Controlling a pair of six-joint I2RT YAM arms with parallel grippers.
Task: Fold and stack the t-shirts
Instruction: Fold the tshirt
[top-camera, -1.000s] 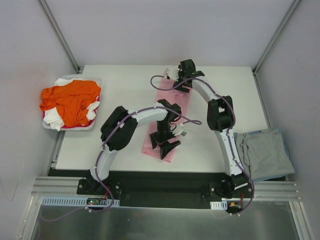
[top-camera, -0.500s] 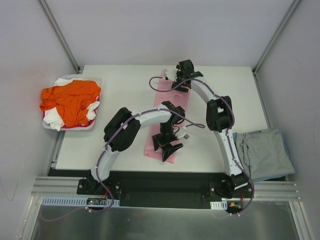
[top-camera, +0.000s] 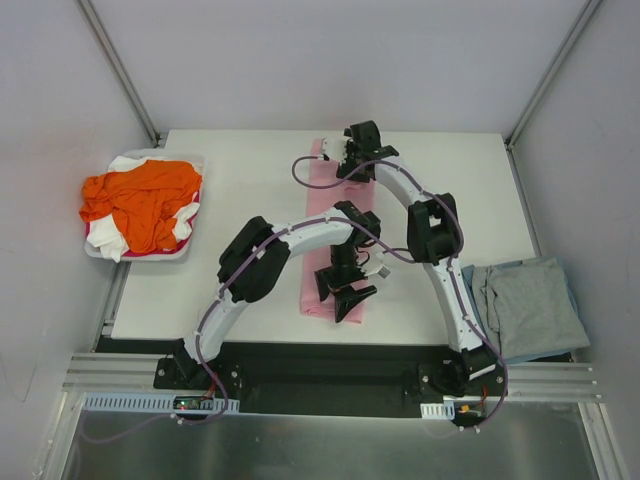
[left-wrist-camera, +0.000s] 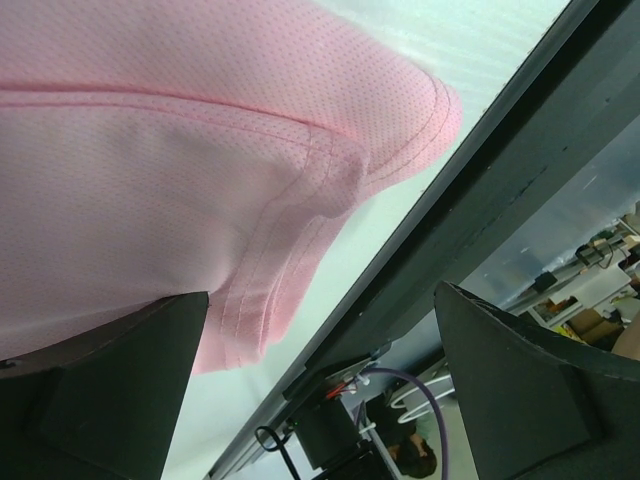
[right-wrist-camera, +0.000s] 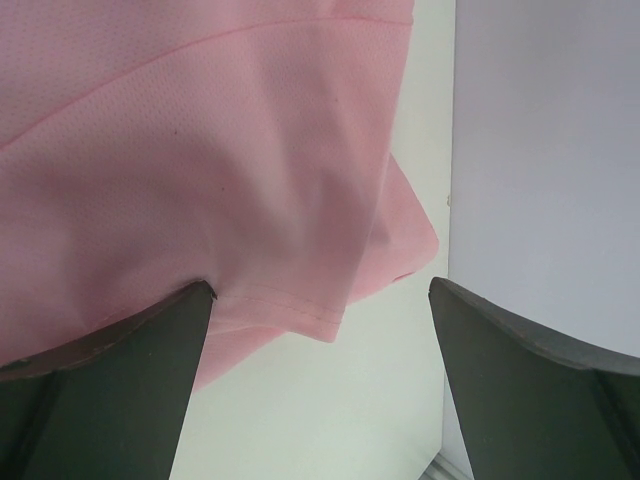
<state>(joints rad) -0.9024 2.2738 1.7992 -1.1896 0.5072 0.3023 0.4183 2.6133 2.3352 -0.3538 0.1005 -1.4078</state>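
Since the pink t-shirt (top-camera: 322, 185) lies as a long strip across the middle of the table (top-camera: 250, 190), the left gripper (top-camera: 340, 292) sits at its near-edge end and the right gripper (top-camera: 343, 155) at its far end. Both have their jaws spread wide, likely readying an end-to-end fold.

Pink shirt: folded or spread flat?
Folded. The pink shirt lies as a narrow strip; the left wrist view shows layered edges at its corner.

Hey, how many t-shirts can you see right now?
4: a pink one stretched along the middle of the table; orange and white heaped in the left bin; grey off the near right corner. The heap may hide more.
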